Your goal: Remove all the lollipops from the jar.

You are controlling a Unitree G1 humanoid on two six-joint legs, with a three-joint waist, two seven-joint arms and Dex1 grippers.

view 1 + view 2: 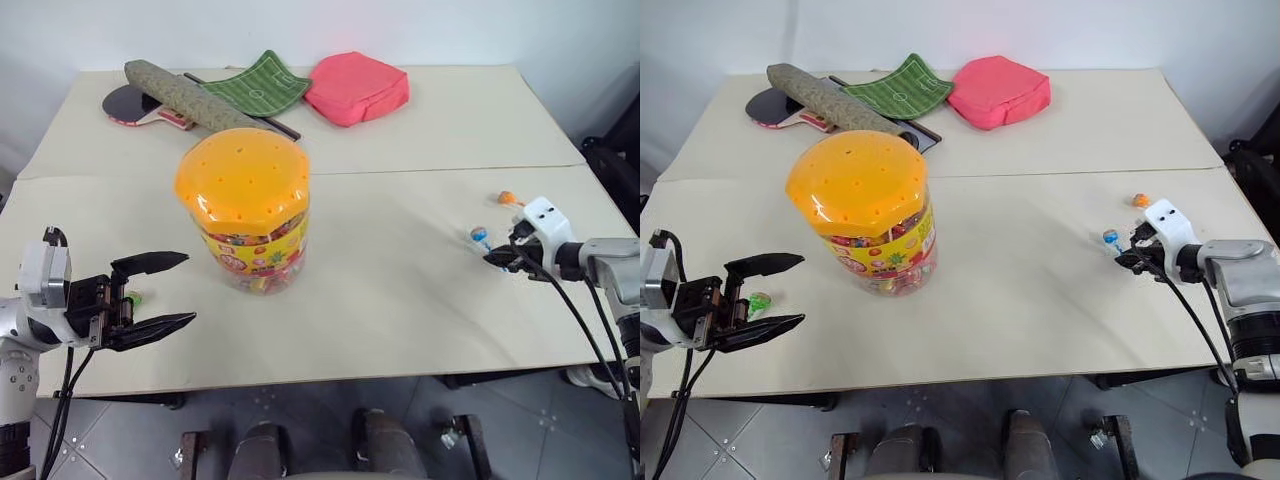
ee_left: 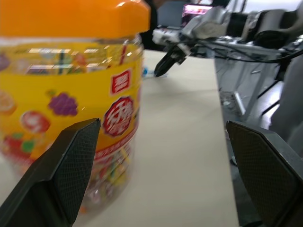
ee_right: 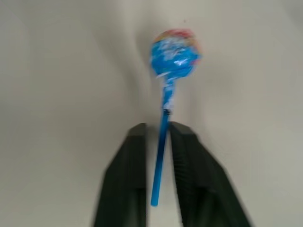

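The jar (image 1: 246,212), a clear tub capped by an orange holed lid, is seen upright near the middle of the table (image 1: 420,300). To the jar's left, the left gripper (image 1: 160,292) is held level with its fingers spread wide and nothing between them; a green lollipop (image 1: 760,301) lies just beside it. Well to the jar's right, the right gripper (image 3: 158,142) is shown with its fingers slightly parted around the stick of a blue lollipop (image 3: 174,56); whether the stick is clamped cannot be told. An orange lollipop (image 1: 507,198) lies near, beyond that gripper
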